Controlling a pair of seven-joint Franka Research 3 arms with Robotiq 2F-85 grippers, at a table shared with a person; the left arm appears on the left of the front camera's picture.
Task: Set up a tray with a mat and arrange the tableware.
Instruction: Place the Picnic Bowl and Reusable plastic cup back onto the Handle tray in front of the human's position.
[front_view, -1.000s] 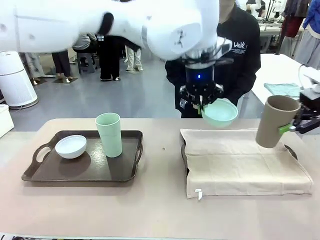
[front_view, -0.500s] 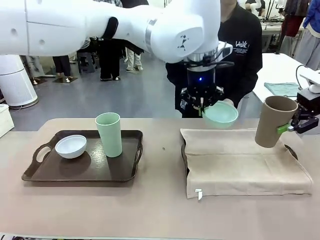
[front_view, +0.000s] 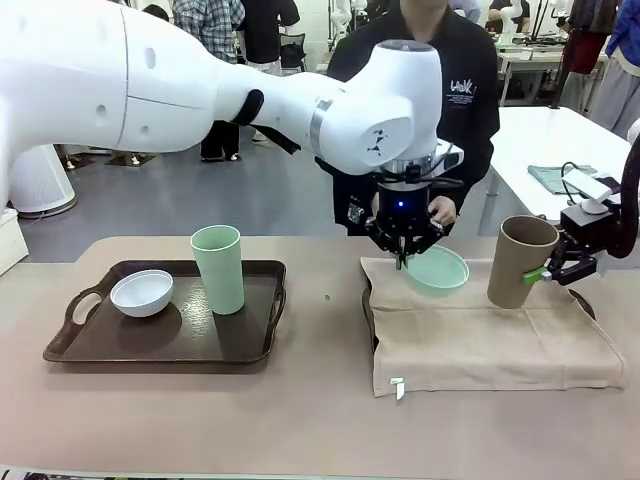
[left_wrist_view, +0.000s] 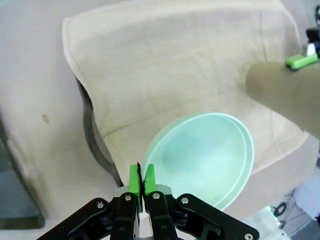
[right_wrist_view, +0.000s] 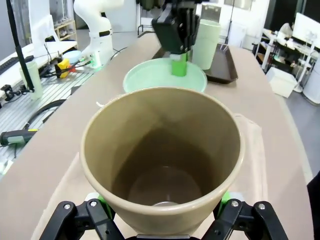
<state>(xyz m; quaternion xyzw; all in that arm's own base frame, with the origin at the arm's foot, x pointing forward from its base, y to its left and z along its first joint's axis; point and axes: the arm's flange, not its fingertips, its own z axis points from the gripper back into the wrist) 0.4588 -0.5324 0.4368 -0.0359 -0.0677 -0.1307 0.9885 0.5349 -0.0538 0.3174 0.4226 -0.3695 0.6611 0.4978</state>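
My left gripper is shut on the rim of the mint green bowl, which hangs tilted low over the far edge of the beige mat. In the left wrist view the green fingertips pinch the bowl at its near rim. My right gripper holds the taupe brown cup, upright at the mat's far right; I cannot tell whether it touches the mat. The right wrist view looks down into that cup, clasped by my right gripper. A white bowl and a mint green cup stand on the left tray.
The mat covers a second dark tray, whose edge shows at the mat's left side. A person in a black top stands at the far side, with a hand just behind my left gripper. Bare tabletop lies between the two trays.
My left arm has brought the mint green bowl down toward the mat. My right arm has lowered the brown cup and shifted it left.
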